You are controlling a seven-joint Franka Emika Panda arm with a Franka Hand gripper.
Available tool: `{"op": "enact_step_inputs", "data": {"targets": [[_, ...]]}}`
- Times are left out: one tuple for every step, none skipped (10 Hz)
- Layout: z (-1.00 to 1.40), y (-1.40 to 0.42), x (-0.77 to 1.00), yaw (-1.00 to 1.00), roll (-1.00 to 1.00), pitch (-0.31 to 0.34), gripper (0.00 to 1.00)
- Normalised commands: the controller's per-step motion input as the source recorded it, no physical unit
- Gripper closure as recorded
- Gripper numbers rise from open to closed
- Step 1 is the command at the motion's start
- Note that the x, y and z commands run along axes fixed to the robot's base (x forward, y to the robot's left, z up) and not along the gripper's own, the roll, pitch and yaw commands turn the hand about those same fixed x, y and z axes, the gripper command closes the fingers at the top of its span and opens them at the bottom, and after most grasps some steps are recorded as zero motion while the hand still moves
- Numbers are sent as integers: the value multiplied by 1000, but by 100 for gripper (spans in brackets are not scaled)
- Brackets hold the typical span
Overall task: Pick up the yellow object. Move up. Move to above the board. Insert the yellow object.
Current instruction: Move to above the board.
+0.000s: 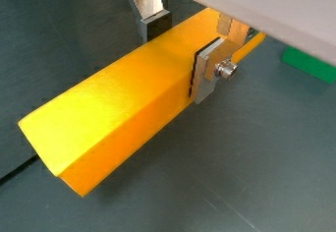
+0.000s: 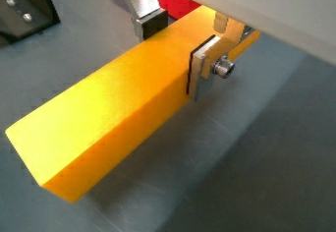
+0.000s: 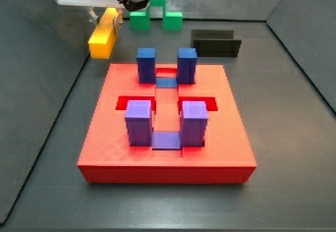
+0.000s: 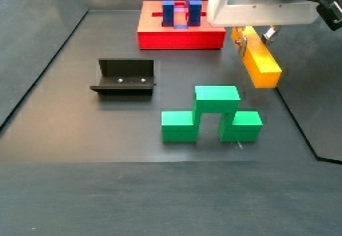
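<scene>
Wrist views: tool [image 1: 184,41] clamps smooth rectangular yellow object [image 1: 118,108].

This looks like a robotics lab test cell: a dark grey worktop [image 4: 80,170] walled in by plain grey panels. The gripper [image 4: 257,35] hangs over it with its jaws on the yellow object [image 4: 259,64], and only training pieces are set out, the board [image 3: 164,128], green blocks [image 4: 210,113] and the bolted fixture [image 4: 124,77].
</scene>
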Motion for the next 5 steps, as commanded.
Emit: {"op": "enact_step_inputs", "data": {"targets": [[1400,-2,-8,-5,1,18,100],[1400,-3,-42,-5,3,41,100],[1400,1,-37,-3,12,15,100],[1400,7,6,0,19,30,100],[1400,7,26,0,18,66,100]]}}
